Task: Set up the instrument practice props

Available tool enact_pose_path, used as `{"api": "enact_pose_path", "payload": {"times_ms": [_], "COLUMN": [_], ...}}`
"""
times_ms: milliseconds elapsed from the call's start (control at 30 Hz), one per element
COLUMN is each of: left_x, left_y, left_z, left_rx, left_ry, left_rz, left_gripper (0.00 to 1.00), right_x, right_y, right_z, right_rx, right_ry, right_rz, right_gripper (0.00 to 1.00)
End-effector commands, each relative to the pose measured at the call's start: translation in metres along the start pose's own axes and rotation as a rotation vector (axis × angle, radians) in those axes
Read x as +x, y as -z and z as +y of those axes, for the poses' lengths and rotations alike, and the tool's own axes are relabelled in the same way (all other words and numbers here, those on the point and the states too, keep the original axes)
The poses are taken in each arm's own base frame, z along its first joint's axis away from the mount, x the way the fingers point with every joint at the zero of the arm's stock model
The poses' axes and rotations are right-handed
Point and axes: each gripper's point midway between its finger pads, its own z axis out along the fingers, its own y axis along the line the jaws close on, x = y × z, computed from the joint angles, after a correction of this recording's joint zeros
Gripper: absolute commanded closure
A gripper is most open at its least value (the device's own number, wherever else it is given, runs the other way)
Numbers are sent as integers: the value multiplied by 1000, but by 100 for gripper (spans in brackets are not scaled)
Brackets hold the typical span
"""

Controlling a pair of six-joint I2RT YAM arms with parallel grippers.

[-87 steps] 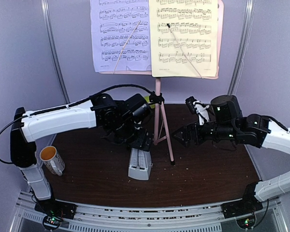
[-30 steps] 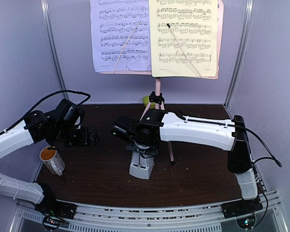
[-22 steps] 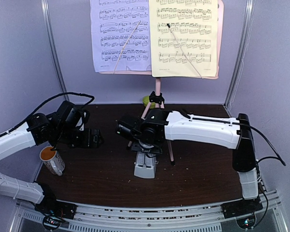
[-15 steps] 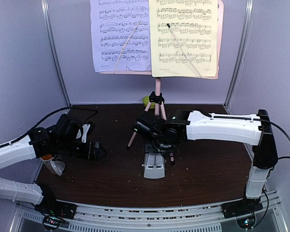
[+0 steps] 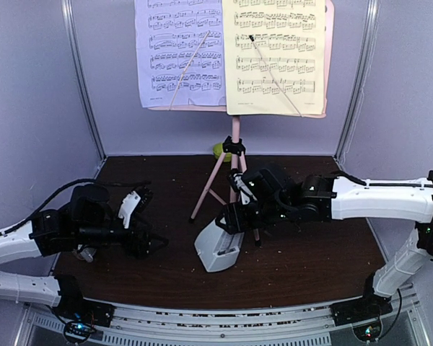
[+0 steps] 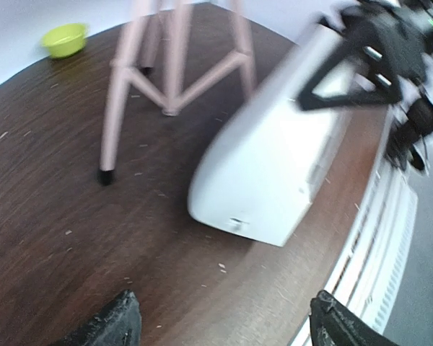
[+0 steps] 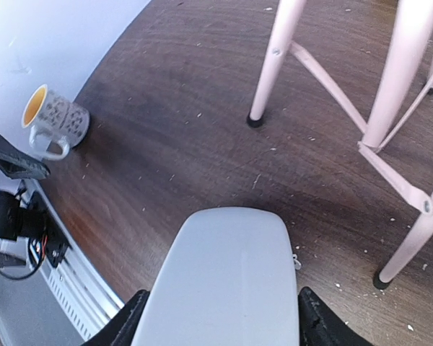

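The right gripper (image 7: 222,323) clamps the smooth, round-shouldered grey metronome (image 7: 224,277) between its black fingers and holds it tilted; the metronome's front face is hidden. Just beyond it, the thin pink tubular legs of the music stand (image 7: 273,61) rest dark feet on the speckled dark-wood table (image 7: 166,115). Farther off to the gripper's left sits a patterned mug (image 7: 54,119). The left gripper (image 6: 224,328) gapes wide and empty, with the blurred metronome ahead of it. High above, the lavender page (image 5: 179,50) and the yellow page (image 5: 278,50) are cropped at the top.
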Motion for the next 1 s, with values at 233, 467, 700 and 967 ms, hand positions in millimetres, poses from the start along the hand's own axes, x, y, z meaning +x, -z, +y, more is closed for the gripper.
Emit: {"api": "enact_pose_path", "payload": {"times_ms": [233, 467, 700, 967], "left_x": [17, 27, 34, 35], "left_y": [-19, -30, -38, -41], "left_z": [-30, -43, -46, -43], "left_rx": [66, 113, 123, 109], "left_ry": [-276, -327, -372, -390], "left_rz": [-3, 13, 37, 42], "left_gripper": [3, 3, 8, 13], "right_x": [-36, -35, -39, -38], "right_y": [47, 57, 68, 72], "right_z": [72, 83, 90, 91], "right_rx": [-405, -474, -514, -530], "right_ry": [144, 151, 158, 156], "right_rz": [-130, -126, -143, -148], "right_gripper": [77, 79, 82, 84]}}
